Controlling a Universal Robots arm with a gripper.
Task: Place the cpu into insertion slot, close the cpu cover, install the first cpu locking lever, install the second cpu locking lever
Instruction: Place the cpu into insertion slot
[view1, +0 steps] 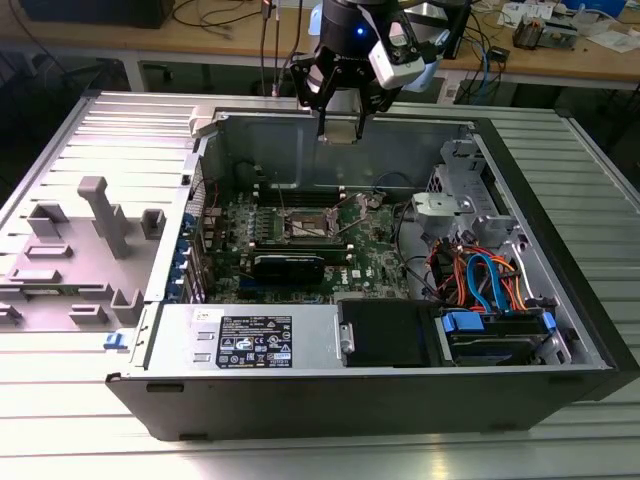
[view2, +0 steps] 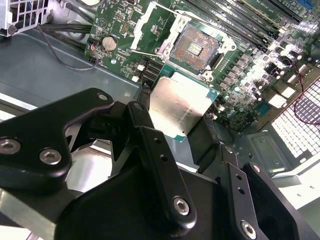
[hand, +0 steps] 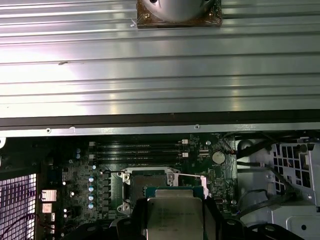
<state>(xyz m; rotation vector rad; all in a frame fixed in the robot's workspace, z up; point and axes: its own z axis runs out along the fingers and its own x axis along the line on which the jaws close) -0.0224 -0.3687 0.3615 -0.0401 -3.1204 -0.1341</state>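
The cpu (view2: 182, 106) is up in the air, not yet in the insertion slot (view2: 195, 47).
It looks light, thin and easy to hurt; the hand (view1: 340, 125) pinches its edges.

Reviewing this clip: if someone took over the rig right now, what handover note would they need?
Gripper: shut on the cpu, held in the air above the open computer case.
Insertion slot: bare, contacts exposed, with the cpu apart from it.
The cpu cover looks swung open beside the slot, and the locking levers look unlatched.
Done: cpu picked up.
Left: seating the cpu, closing the cover, fastening both levers.
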